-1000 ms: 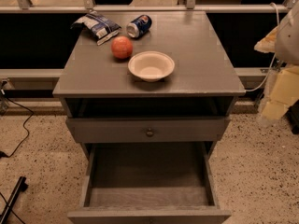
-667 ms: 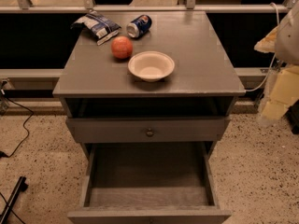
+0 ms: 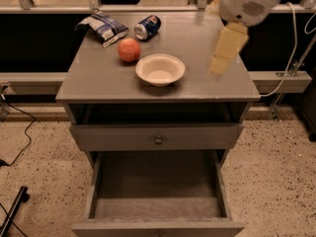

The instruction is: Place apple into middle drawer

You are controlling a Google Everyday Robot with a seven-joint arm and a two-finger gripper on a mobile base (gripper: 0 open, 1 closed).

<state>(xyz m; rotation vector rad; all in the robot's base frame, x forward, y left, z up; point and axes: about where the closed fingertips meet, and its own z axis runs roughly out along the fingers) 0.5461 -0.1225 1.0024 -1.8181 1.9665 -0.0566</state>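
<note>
The apple (image 3: 129, 49) sits on the cabinet top (image 3: 98, 78), well apart from the gripper (image 3: 220, 58) and to its left in the camera view. The white bowl (image 3: 160, 69) lies between them, just beside the apple. The gripper hangs over the right part of the top, holding nothing; it is open. Behind the apple lie a blue soda can (image 3: 147, 27) and a snack bag (image 3: 102, 27). Far below the gripper, the middle drawer (image 3: 158, 181) stands pulled out under the knobbed drawer front (image 3: 158, 137).
</note>
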